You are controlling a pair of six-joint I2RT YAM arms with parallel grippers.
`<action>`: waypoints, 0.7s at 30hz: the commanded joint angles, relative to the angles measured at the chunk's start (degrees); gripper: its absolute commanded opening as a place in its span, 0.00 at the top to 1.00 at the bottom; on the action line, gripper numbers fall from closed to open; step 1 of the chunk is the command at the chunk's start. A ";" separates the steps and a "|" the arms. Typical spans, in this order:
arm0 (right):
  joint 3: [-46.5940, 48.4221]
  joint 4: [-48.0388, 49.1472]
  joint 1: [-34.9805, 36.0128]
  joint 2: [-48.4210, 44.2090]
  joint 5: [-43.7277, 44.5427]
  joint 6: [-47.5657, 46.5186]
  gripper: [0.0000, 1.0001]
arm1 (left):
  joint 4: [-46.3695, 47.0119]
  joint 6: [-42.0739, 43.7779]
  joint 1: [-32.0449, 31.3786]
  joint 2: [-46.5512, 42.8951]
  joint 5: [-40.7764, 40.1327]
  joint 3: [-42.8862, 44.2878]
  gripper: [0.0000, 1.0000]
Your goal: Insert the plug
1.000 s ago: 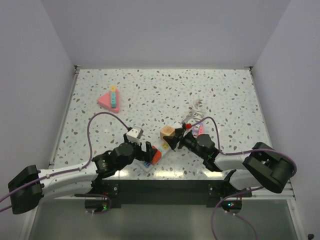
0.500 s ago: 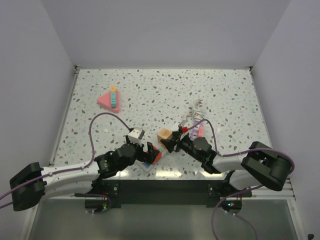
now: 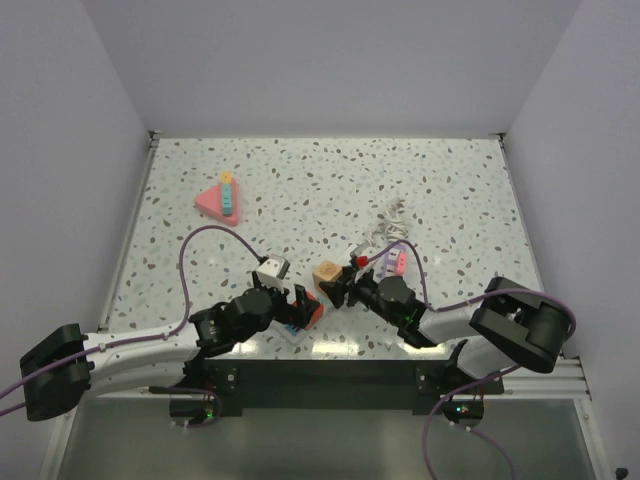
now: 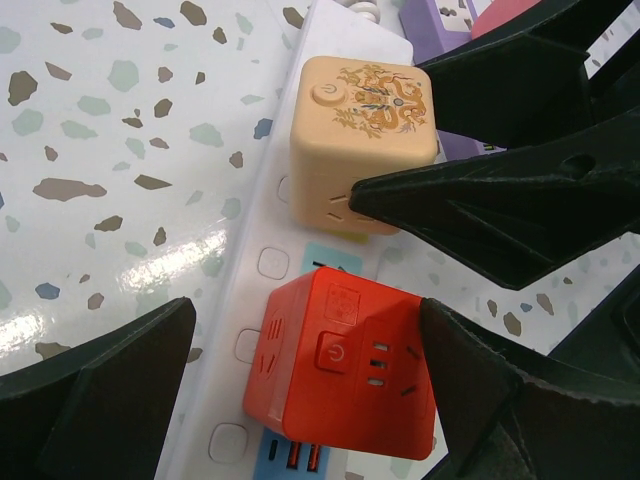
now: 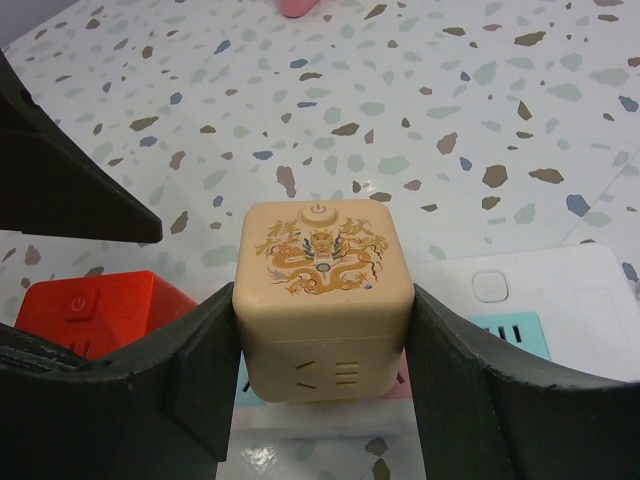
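While we look down from above, the right gripper [image 3: 333, 277] is clamped on the beige cube plug [image 3: 328, 272] over the far end of the white power strip [image 3: 297, 337]. The left gripper [image 3: 292, 303] is spread wide around the red cube [image 3: 310, 313] on the strip's near part, gripping nothing.

Over to the left wrist: the plug sits just beyond the red cube along the strip's length, with a pale-blue socket face [image 4: 330, 258] between them.

Right wrist now: both fingers press the plug's sides, and the strip is directly beneath. We judge the push goes down at a slant. Whether the prongs are seated, we cannot tell.
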 commanded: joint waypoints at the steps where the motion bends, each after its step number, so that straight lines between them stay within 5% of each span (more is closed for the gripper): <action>1: 1.52 2.82 0.48 0.17 2.80 -0.19 1.00 | -3.09 0.66 -0.56 0.88 0.12 -0.30 0.02; 13: -3.05 -2.19 2.23 -5.46 7.63 -0.01 1.00 | -2.82 0.83 -0.65 1.67 0.30 -0.04 0.02; 21: -5.86 2.98 3.37 -0.12 7.99 0.43 1.00 | -2.65 1.01 -0.65 3.25 0.47 0.40 0.02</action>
